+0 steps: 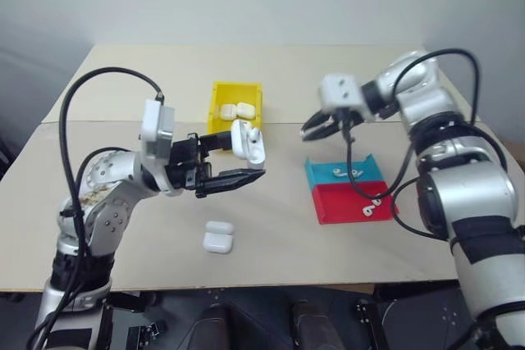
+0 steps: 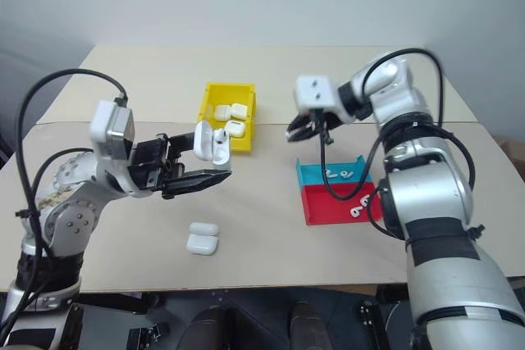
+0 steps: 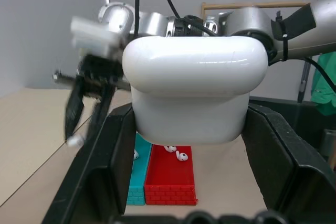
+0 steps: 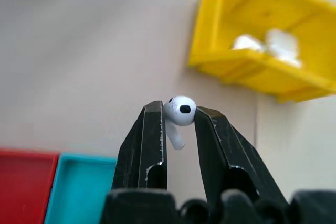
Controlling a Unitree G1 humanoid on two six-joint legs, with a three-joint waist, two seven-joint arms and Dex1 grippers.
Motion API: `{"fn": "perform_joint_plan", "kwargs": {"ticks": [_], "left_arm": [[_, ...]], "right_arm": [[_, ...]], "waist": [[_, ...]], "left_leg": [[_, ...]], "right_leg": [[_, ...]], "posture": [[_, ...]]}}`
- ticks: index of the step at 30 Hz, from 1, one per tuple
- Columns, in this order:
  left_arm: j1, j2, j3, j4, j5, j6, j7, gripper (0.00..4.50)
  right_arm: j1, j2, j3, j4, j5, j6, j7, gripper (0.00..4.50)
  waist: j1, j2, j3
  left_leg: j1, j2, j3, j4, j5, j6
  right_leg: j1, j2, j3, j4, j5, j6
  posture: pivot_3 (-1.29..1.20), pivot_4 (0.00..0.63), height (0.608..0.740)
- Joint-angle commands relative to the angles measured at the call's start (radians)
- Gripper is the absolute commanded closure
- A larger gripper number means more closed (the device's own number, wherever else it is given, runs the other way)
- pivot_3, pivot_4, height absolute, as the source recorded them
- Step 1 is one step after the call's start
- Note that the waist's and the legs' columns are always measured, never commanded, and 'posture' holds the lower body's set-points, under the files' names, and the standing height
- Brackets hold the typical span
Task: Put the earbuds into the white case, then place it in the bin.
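The right gripper (image 4: 178, 116), jaws pinching an earbud (image 4: 178, 113) stem-down, hangs above the bench at about three o'clock from the open white case (image 1: 248, 141), which the left gripper (image 1: 231, 160) clamps upright, the bin (image 1: 235, 92) beyond.

Bare table (image 1: 279, 161) lies open between the held white case (image 1: 248, 141) and the right gripper (image 1: 316, 127); the bin (image 1: 220, 108) stands behind.
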Motion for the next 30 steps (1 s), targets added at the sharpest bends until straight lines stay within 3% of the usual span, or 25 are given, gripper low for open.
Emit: {"fn": "perform_joint_plan", "kwargs": {"ticks": [1,3,6,9,13,19,30], "left_arm": [[-0.052,-0.001,0.003,0.037,0.009,-0.03,-0.051,1.73],[-0.077,-0.003,-0.001,0.065,0.014,-0.026,-0.072,1.73],[-0.122,-0.012,-0.018,0.115,0.024,-0.021,-0.108,1.73],[-0.156,-0.026,-0.035,0.155,0.034,-0.018,-0.134,1.73],[-0.2,-0.061,-0.063,0.193,0.053,-0.015,-0.148,1.73],[-0.232,-0.084,-0.074,0.214,0.07,-0.011,-0.162,1.73],[-0.236,-0.109,-0.084,0.225,0.09,0.006,-0.156,1.73]], "right_arm": [[0.218,-0.067,-0.15,-0.508,0.283,0.504,-0.022,3.89],[0.354,-0.08,-0.249,-0.763,0.451,0.76,-0.134,3.89],[0.492,-0.011,-0.42,-1.038,0.691,1.024,-0.375,3.89],[0.526,0.084,-0.511,-1.178,0.863,1.15,-0.594,3.89],[0.559,0.168,-0.531,-1.314,1.016,1.205,-0.801,3.89],[0.605,0.183,-0.495,-1.378,1.134,1.185,-0.945,3.89],[0.617,0.141,-0.43,-1.383,1.234,1.131,-1.012,3.89]], "waist": [[0.012,0.0,0.0],[0.021,0.0,0.0],[0.02,0.001,0.0],[0.012,0.001,0.0],[0.012,0.001,0.0],[0.013,0.001,0.0],[0.011,0.0,0.0]], "left_leg": [[-0.001,0.0,0.0,0.0,0.0,0.0],[-0.002,0.0,-0.001,-0.001,0.0,0.001],[-0.004,0.0,0.0,0.0,-0.001,0.001],[-0.003,0.0,0.0,0.001,-0.001,0.001],[0.0,0.0,-0.001,0.0,-0.001,0.001],[-0.001,-0.001,-0.001,0.001,-0.001,0.001],[-0.001,-0.001,-0.001,0.001,-0.001,0.001]], "right_leg": [[0.0,0.0,0.0,0.0,0.0,0.0],[-0.001,0.0,-0.001,0.001,0.0,0.0],[-0.003,0.0,0.0,0.0,0.0,0.0],[-0.003,0.001,0.0,-0.001,0.0,0.0],[-0.001,0.001,0.001,0.0,0.0,0.0],[-0.001,0.001,0.001,0.0,0.0,0.0],[-0.001,0.001,0.001,-0.001,0.0,0.0]], "posture": [[0.0,0.15,0.74],[0.0,0.15,0.74],[0.0,0.15,0.74],[0.0,0.15,0.74],[0.0,0.15,0.74],[0.0,0.15,0.74],[0.0,0.15,0.74]]}}
